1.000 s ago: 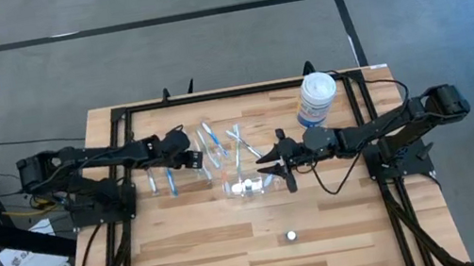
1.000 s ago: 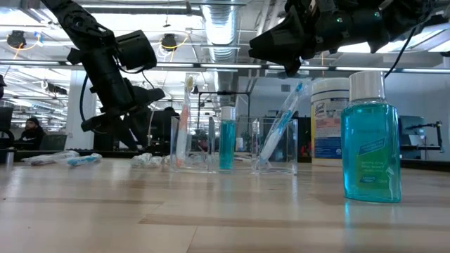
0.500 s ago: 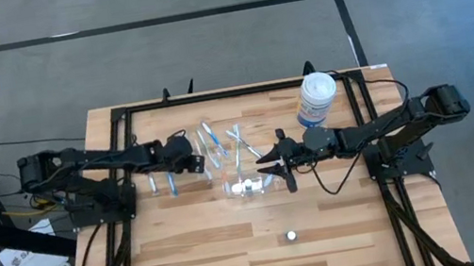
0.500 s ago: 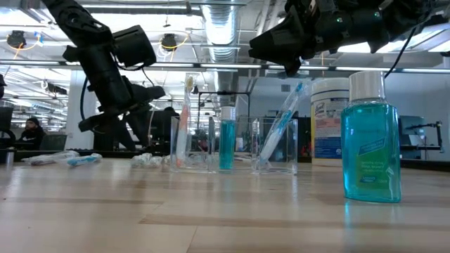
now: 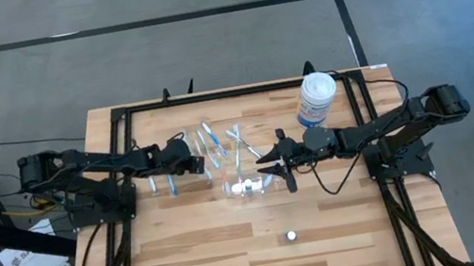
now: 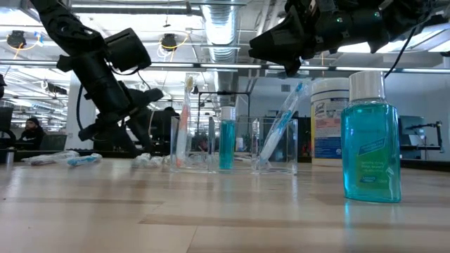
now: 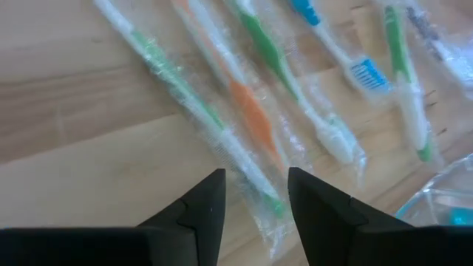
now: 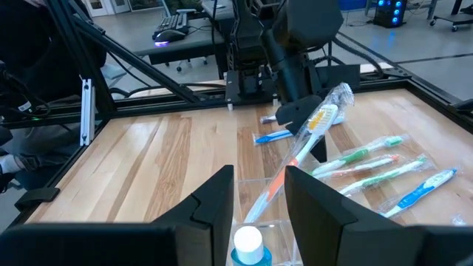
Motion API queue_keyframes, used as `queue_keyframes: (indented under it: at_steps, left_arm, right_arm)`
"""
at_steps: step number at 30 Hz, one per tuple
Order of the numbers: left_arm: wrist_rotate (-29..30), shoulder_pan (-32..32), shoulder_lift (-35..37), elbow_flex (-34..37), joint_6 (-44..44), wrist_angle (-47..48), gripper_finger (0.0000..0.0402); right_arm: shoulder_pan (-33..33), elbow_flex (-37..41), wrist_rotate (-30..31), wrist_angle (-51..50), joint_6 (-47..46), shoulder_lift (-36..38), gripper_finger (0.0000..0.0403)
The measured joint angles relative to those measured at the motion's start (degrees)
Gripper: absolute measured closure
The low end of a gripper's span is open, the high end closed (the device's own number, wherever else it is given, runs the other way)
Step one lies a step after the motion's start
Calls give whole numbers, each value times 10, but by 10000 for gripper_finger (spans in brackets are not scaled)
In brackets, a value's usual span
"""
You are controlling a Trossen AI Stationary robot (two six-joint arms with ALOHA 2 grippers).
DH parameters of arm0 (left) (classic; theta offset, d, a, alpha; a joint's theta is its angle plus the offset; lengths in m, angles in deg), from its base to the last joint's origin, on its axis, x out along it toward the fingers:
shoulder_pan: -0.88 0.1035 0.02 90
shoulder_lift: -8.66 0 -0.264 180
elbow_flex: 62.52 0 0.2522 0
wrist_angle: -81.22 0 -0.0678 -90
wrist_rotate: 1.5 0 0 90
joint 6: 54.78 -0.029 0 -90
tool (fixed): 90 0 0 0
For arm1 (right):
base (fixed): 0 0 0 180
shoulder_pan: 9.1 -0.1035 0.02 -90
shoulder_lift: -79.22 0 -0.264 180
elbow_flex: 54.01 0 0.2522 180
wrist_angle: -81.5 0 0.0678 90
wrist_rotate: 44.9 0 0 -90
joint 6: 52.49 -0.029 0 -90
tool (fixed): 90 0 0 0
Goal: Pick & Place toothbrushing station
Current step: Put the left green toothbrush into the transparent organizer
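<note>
Several wrapped toothbrushes (image 5: 222,143) lie flat on the wood table, with green, orange and blue handles (image 7: 251,118). My left gripper (image 7: 255,203) is open low over them, its fingers on either side of a green-striped brush's end (image 7: 247,174); it also shows in the high view (image 5: 196,161). A clear holder (image 5: 250,186) stands mid-table. In it an orange brush (image 6: 184,119) and a blue brush (image 6: 281,126) stand upright, with a small teal bottle (image 6: 227,144) between them. My right gripper (image 8: 260,199) is open above the holder.
A white tub (image 5: 317,96) with a blue label stands at the far right. A teal mouthwash bottle (image 6: 369,140) stands near the front edge. Two more wrapped brushes (image 5: 157,182) lie by the left arm. A black frame (image 5: 121,123) runs along the table's edges.
My left gripper has gone down toward the loose toothbrushes, its arm tipping lower. My right gripper and the holder have kept still.
</note>
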Motion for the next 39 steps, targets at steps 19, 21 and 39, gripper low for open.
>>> queue_keyframes:
  at_steps: [19,21,39]
  left_arm:
    - [1,0,-34,32,20,-72,272]
    - [2,0,-51,32,19,-85,276]
    - [13,0,-18,34,-16,-91,400]
  right_arm:
    - [0,0,0,0,0,0,290]
    - [0,0,0,0,0,0,290]
    - [0,0,0,-6,0,0,290]
